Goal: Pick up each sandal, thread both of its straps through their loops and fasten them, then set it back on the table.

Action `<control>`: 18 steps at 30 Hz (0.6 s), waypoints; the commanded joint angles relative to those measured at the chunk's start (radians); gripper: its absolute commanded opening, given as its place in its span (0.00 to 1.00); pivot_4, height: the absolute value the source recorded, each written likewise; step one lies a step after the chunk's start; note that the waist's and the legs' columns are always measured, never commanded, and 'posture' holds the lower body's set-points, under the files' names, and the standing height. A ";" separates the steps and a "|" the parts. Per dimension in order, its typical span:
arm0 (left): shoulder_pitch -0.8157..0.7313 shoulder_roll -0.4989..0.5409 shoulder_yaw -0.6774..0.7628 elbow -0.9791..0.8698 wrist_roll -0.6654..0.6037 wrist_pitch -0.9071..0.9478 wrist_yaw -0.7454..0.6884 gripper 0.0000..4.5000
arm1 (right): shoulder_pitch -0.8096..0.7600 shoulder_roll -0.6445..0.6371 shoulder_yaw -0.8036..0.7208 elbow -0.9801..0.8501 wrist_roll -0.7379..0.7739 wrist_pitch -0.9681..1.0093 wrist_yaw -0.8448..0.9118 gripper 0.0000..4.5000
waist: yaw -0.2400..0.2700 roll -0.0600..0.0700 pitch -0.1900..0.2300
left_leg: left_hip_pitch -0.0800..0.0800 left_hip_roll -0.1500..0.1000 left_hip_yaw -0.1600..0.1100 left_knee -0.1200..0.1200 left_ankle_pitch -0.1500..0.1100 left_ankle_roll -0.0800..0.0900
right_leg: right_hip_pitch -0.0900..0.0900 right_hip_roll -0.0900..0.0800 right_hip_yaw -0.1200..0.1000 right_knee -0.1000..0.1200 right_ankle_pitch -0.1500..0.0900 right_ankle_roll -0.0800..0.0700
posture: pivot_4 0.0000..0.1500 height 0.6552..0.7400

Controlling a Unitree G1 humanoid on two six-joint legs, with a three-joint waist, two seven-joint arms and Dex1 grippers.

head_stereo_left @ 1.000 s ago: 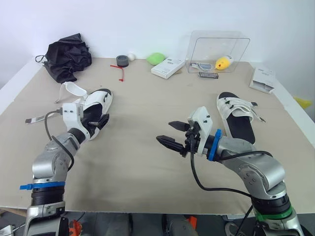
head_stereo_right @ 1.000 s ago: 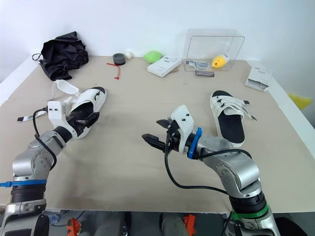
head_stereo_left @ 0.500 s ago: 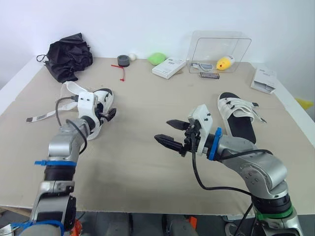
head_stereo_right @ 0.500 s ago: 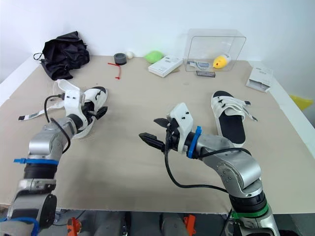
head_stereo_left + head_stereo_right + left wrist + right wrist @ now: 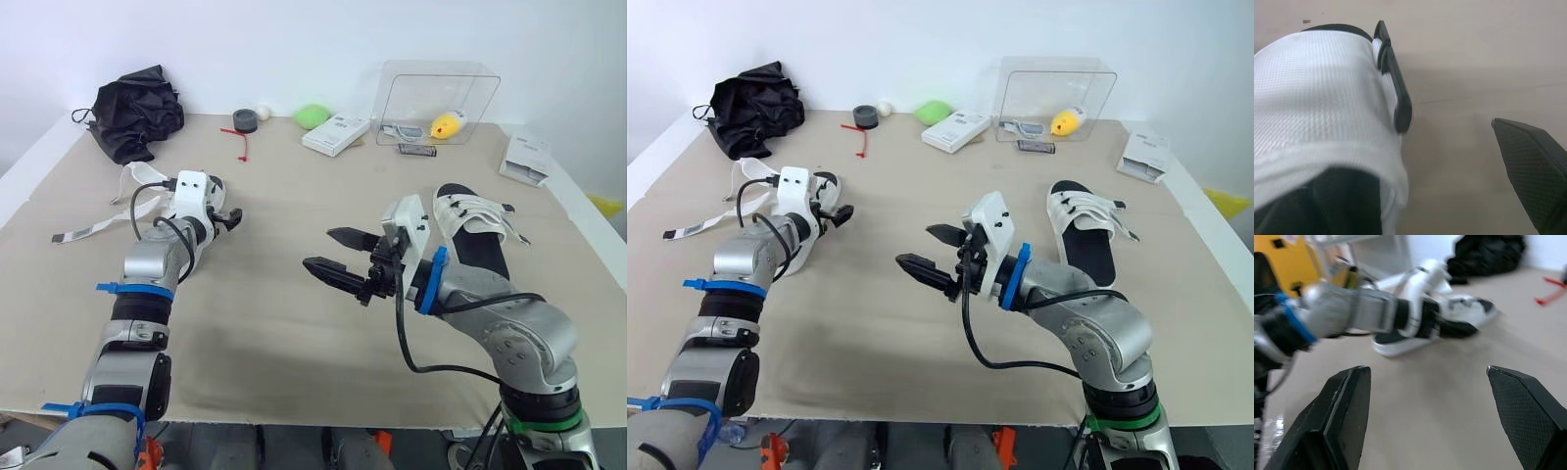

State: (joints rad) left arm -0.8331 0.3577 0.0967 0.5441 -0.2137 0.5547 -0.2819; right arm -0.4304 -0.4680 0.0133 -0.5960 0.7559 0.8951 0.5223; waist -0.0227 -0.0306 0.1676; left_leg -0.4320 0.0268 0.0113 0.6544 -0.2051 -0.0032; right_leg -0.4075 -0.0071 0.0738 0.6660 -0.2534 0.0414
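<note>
The clear box (image 5: pixel 438 98) holds a yellow object (image 5: pixel 446 124). The right gripper (image 5: pixel 318 248) stands spread above the table (image 5: pixel 294 196). The left gripper (image 5: pixel 226 217) is spread at the left sandal (image 5: pixel 1317 93).

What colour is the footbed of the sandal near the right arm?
Black, under white straps; the sandal shows best in the right eye view.

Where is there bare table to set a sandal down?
Bare: the middle strip between the left sandal and the right sandal, behind the right gripper; also the near edge of the table. Crowded: the back edge, from the black bag to the clear box.
</note>
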 commanded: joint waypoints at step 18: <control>-0.033 -0.009 0.043 0.127 0.044 -0.165 0.042 0.02 | 0.009 -0.005 0.008 -0.018 -0.014 -0.018 -0.017 0.91 | 0.000 0.000 0.000 | 0.000 0.000 0.000 0.000 0.001 -0.001 | 0.000 0.000 0.000 0.000 0.001 0.000 | 1.00 1.00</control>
State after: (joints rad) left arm -0.8600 0.3512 0.1309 0.6745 -0.1724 0.3975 -0.2421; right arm -0.4200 -0.4697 0.0339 -0.5942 0.7397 0.8891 0.5123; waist -0.0225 -0.0307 0.1675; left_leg -0.4318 0.0269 0.0114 0.6545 -0.2042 -0.0047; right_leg -0.4072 -0.0071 0.0737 0.6661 -0.2528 0.0417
